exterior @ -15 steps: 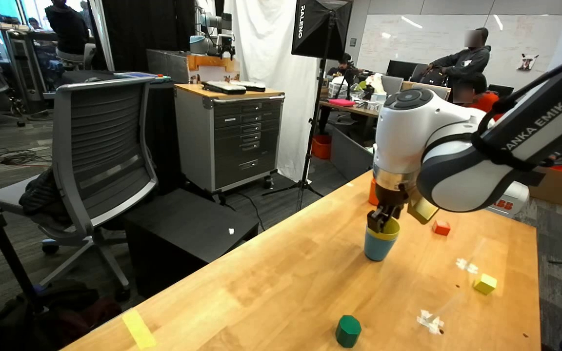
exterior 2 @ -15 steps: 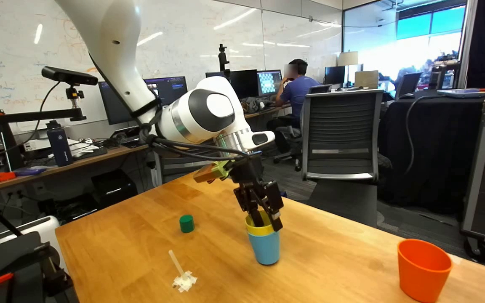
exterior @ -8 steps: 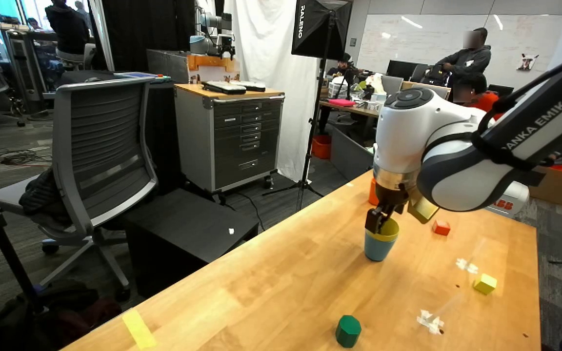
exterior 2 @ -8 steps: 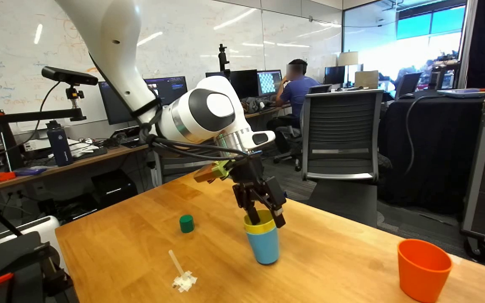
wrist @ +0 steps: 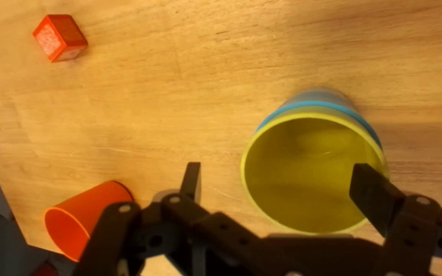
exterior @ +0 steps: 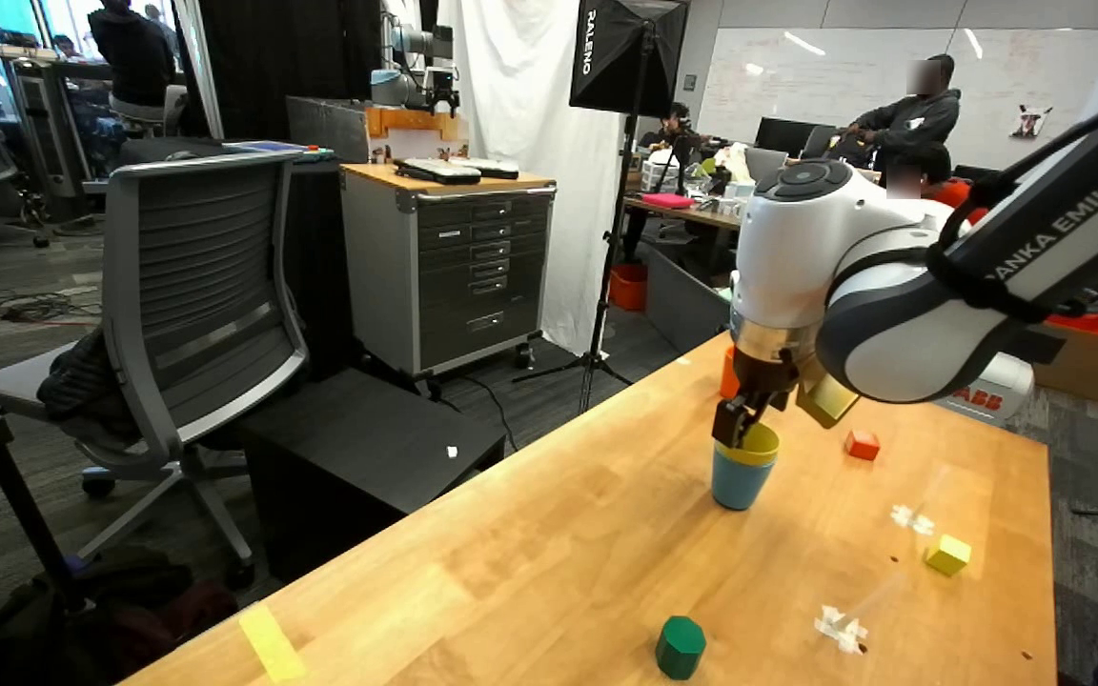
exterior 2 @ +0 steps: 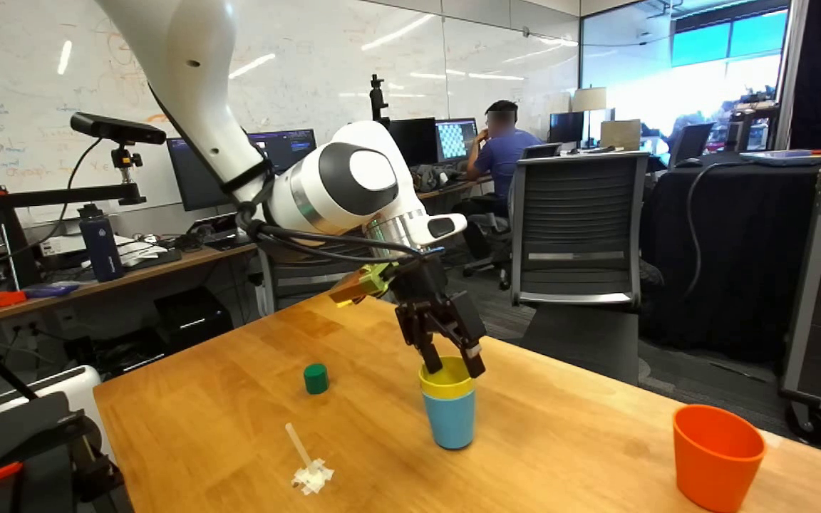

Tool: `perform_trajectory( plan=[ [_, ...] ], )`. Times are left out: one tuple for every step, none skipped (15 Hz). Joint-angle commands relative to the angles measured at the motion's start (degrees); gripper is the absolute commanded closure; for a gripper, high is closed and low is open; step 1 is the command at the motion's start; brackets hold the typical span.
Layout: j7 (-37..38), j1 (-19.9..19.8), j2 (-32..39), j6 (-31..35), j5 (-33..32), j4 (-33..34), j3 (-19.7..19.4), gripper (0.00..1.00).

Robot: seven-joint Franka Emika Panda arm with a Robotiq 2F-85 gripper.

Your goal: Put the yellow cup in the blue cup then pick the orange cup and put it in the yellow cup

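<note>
- Green piece (exterior 2: 316,378) on the table (exterior 2: 567,456), in an exterior view.
- I see the yellow cup (exterior 2: 446,390) nested in the blue cup (exterior 2: 450,422).
- My gripper (exterior 2: 455,367) at the yellow cup's mouth: fingers wide apart, holding nothing.
- Orange cup (exterior 2: 715,467) upright, well apart.

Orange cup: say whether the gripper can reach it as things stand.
Probably yes, after lifting clear of the yellow cup: the gripper is open, and the orange cup stands upright, nothing visible between the cups.

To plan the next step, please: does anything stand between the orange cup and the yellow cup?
No object shows between the orange cup and the yellow cup, though the open end effector is at the yellow cup's rim.
</note>
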Motion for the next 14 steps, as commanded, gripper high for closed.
perform_trajectory(
  plan=[
    [-1.0,0.6,-3.6,0.2,-0.1,-2.4,-0.6,0.00],
    [-1.0,0.7,-4.5,0.2,-0.3,-3.0,-0.6,0.00],
    [-0.8,0.9,-5.3,0.3,-0.6,-3.6,-0.7,0.00],
    [-0.8,1.1,-6.4,0.3,-0.8,-4.4,-0.7,0.00],
    [-0.5,1.3,-7.1,0.3,-1.2,-4.9,-0.8,0.00],
    [-0.4,1.5,-8.1,0.4,-1.6,-5.5,-0.7,0.00],
    [-0.3,1.6,-8.9,0.2,-1.9,-6.0,-0.7,0.00],
    [-0.3,1.7,-9.7,0.3,-2.2,-6.5,-0.5,0.00],
    [-0.1,2.0,-11.0,0.2,-2.8,-7.2,-0.6,0.00],
    [0.1,2.3,-12.4,0.0,-3.6,-7.8,-0.6,0.00],
    [0.0,2.1,-13.4,0.0,-4.0,-8.2,-0.5,0.00],
    [-0.3,1.8,-15.0,-0.2,-4.3,-8.9,-0.2,0.00],
    [-0.5,1.5,-16.6,-0.4,-4.7,-9.5,-0.1,0.00],
    [-1.5,0.7,-18.5,-1.2,-4.5,-10.0,0.3,0.00]
  ],
)
